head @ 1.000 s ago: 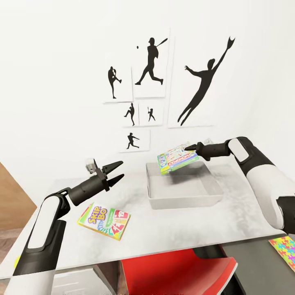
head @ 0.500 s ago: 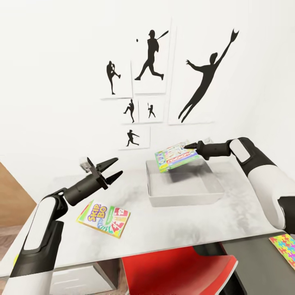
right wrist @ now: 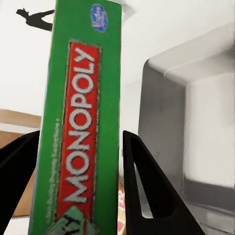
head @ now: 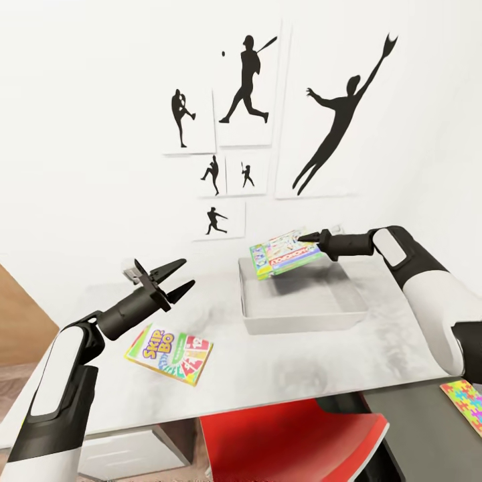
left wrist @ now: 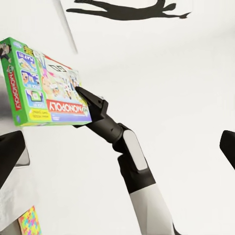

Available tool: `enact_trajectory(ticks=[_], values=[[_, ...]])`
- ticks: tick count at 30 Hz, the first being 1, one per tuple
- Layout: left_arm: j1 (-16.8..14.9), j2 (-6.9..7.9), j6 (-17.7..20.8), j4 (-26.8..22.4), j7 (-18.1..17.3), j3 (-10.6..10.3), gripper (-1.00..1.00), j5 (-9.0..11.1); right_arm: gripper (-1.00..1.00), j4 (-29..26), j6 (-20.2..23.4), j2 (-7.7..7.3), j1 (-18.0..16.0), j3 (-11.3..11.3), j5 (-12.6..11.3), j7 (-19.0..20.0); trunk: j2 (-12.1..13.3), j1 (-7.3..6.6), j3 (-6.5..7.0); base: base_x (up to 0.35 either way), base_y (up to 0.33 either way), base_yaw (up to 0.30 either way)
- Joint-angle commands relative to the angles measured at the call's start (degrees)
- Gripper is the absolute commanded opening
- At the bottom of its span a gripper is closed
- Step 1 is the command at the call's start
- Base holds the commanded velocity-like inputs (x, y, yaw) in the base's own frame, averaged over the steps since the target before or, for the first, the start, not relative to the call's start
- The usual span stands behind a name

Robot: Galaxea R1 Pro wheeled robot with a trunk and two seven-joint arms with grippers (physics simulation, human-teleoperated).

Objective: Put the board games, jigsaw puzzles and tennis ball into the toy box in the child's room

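From the head camera, my right gripper (head: pixel 309 236), clamped on the Monopoly box (head: pixel 284 253), had drifted farther over the toy box (head: pixel 301 320); release looked near. Left gripper (head: pixel 173 276) hung apart. Its wrist view seemingly confirmed the grip.

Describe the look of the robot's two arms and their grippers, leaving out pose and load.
Both arms have glossy white shells on the upper sections and matte black joints and forearms. The left gripper ends in two black, pointed, tapering jaws with a small pale grey block at its wrist. The right gripper is equally black and pointed. No cables or markings show.
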Motion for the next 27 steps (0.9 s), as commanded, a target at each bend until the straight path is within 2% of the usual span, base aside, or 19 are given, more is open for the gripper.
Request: enact_trajectory(ticks=[1,7,20,27], values=[[-0.1,-0.02,0.2,0.0,-0.6,0.0,1.00,-0.6,-1.00,0.1,-1.0,0.02,0.0,0.3,0.4,0.6,-0.1,0.03,-0.21,0.000,0.000,0.000],[-0.1,-0.05,0.2,-0.1,-0.4,-0.2,1.00,-0.6,-1.00,0.6,-5.1,0.32,0.6,0.5,0.5,0.7,-0.1,0.03,-0.77,0.000,0.000,0.000],[-0.2,-0.13,0.2,-0.1,-0.3,-0.4,1.00,-0.6,-1.00,0.9,-6.9,1.00,0.9,0.4,0.4,0.7,-0.1,0.03,-1.99,0.000,0.000,0.000],[-0.3,-0.14,0.2,-0.1,-0.2,-0.4,1.00,-0.7,-1.00,1.0,-9.4,1.68,0.9,0.4,0.6,0.6,-0.1,0.03,-2.65,0.000,0.000,0.000]])
